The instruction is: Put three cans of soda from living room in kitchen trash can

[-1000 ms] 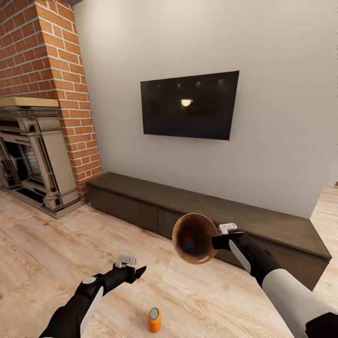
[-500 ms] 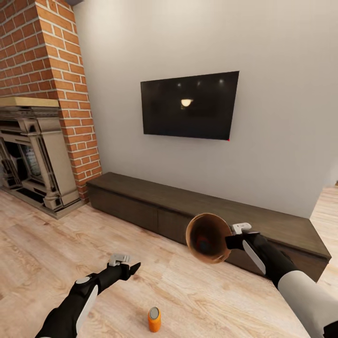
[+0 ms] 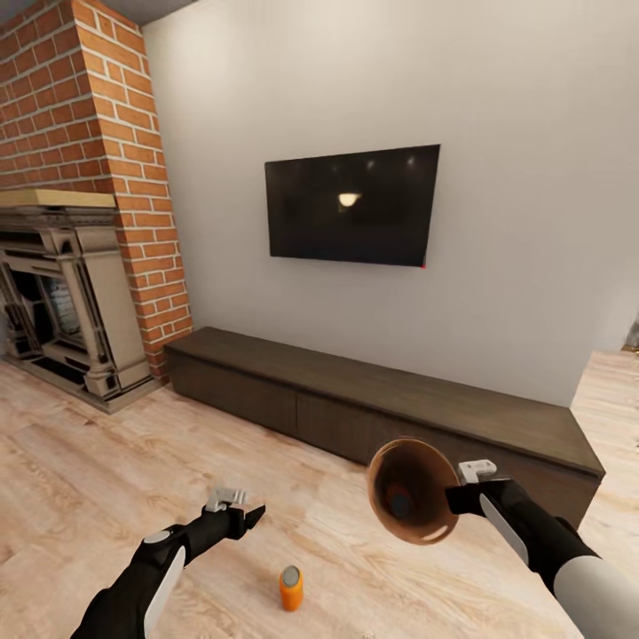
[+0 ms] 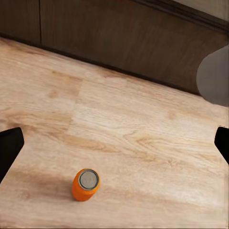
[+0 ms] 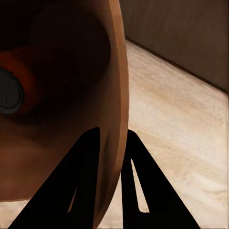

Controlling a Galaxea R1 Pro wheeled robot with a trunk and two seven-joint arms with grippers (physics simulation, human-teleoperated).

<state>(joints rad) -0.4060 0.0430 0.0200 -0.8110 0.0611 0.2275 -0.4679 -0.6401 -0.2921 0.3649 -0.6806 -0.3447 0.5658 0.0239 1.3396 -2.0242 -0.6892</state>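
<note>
The right gripper (image 3: 454,497) is clamped on the rim of the trash can (image 3: 413,491), one finger inside the wall and one outside, and holds it tipped with its copper mouth facing the head camera. Inside, the right wrist view shows the grey top of a can (image 5: 8,94) against an orange body, lying deep in the bin. The left gripper (image 3: 251,514) hangs over the floor with its jaws spread wide and nothing between them.

An orange soda can (image 3: 291,587) stands upright on the wood floor (image 3: 80,479) at about 6 o'clock in the head view, near the left gripper and a little toward the robot from it.

The main risk, I judge, is the tilt — a bin held this far over could spill what it holds if the arm swings or the base jolts. A thin rim pinch could also slip. And a careless reach could knock the standing can over and set it rolling.

A long dark cabinet (image 3: 373,399) runs along the wall at 12 o'clock under the television (image 3: 351,206), with the brick fireplace (image 3: 62,293) at 10 o'clock. Nothing lies between the left gripper and the can.
</note>
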